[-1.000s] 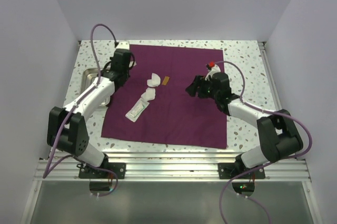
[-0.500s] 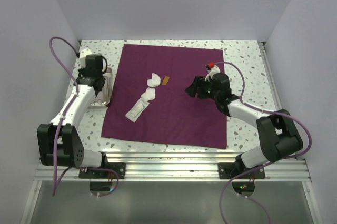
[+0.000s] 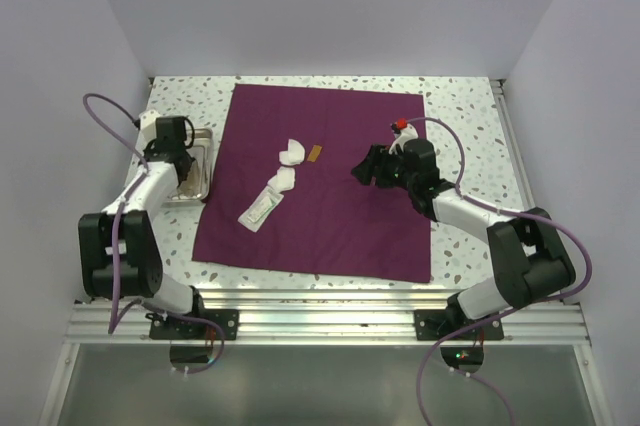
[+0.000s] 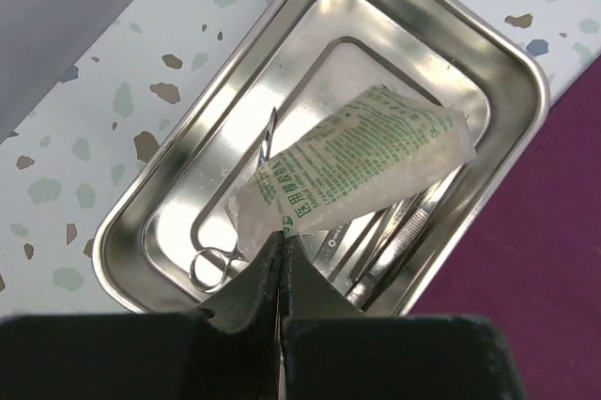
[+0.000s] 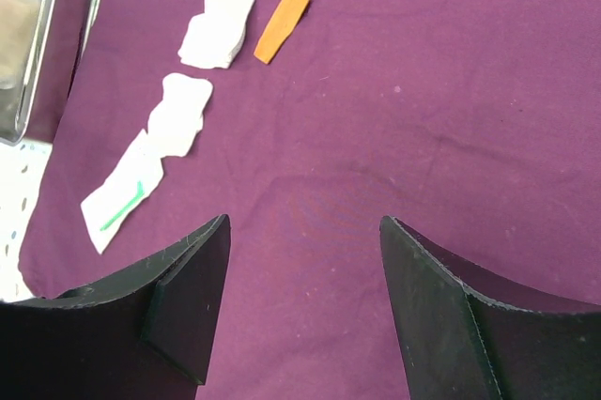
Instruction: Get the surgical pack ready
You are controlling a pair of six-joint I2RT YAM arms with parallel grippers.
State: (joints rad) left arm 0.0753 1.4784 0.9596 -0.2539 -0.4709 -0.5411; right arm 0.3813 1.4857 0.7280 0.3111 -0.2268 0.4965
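Observation:
The plum-purple cloth (image 3: 340, 216) lies spread flat. On it are two white gauze pieces (image 3: 292, 152) (image 3: 284, 178), a white packet (image 3: 259, 208) and a small orange strip (image 3: 315, 153). The steel tray (image 3: 203, 174) sits left of the cloth and holds thin metal instruments (image 4: 394, 231) and small scissors (image 4: 214, 264). My left gripper (image 4: 282, 240) is shut on the corner of a clear green-printed packet (image 4: 362, 161), which hangs over the tray (image 4: 526, 109). My right gripper (image 5: 305, 231) is open and empty above the cloth (image 5: 423, 90), to the right of the gauze (image 5: 218, 20).
The speckled tabletop (image 3: 470, 111) runs round the cloth, with white walls on three sides. A metal rail (image 3: 320, 301) runs along the near edge. The tray's end also shows in the right wrist view (image 5: 47, 43).
My left arm has swung left from the cloth's far left corner to above the steel tray. The right arm has not moved.

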